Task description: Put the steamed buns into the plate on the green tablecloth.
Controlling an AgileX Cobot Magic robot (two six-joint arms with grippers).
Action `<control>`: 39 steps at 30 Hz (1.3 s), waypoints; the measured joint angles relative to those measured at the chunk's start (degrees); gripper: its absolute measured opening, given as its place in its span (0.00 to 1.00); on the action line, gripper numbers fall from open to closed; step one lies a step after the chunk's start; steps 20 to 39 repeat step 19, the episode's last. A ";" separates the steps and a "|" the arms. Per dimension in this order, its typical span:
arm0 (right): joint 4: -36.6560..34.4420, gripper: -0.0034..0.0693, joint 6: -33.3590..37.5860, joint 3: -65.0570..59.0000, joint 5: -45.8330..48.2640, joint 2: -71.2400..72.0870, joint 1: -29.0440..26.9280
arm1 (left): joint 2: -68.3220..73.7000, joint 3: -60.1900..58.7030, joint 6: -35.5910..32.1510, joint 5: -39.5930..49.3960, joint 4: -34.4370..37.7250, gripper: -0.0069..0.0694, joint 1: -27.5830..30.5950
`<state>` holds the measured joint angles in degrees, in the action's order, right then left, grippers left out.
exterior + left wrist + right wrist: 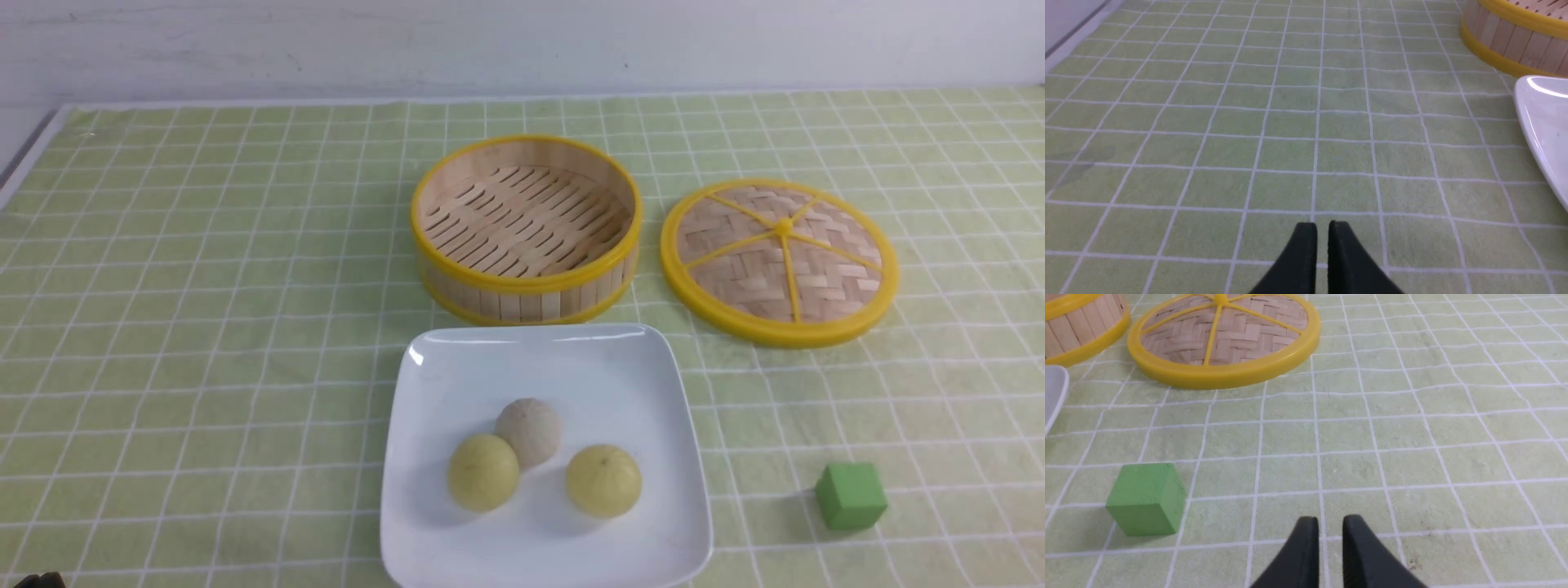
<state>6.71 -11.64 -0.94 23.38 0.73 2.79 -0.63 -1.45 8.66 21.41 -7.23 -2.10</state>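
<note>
Front view: the green tablecloth point(204, 343) with white lines lies over the tabletop. On its near part, in the middle, sits the big white square plate point(457, 547). Far from us, just past the plate, is the round bamboo steamer basket point(526, 286), and it has no buns in it. To the right of the basket lies its woven lid point(784, 245). The three steamed buns are all on the plate. One yellow bun point(482, 473) is on the left, and it looks like it touches the grayish bun point(529, 431), which is a bit farther away. The other yellow bun point(603, 480) is on the right, apart from them. The small green cube point(851, 496) is on the cloth, right of the plate.

The left tool point(1323, 224) is open just a little bit, with nothing in it. The right tool point(1330, 518) is open a little more, and it holds nothing too.

The job looks all done to me. What could go wrong now? If an arm swings low over the plate, it could bump the rim and make the round buns roll. A push on the left yellow bun could shove the grayish one as well. If the right tool dips down near the cube, it might knock it over.
</note>
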 joint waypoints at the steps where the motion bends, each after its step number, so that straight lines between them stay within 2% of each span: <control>1: 0.00 0.21 0.00 0.00 0.00 0.00 0.00 | 0.00 0.00 0.00 0.00 0.00 0.19 0.00; 39: 0.06 0.24 0.02 0.00 0.00 0.00 0.00 | 0.00 0.00 0.00 0.00 -0.06 0.21 0.00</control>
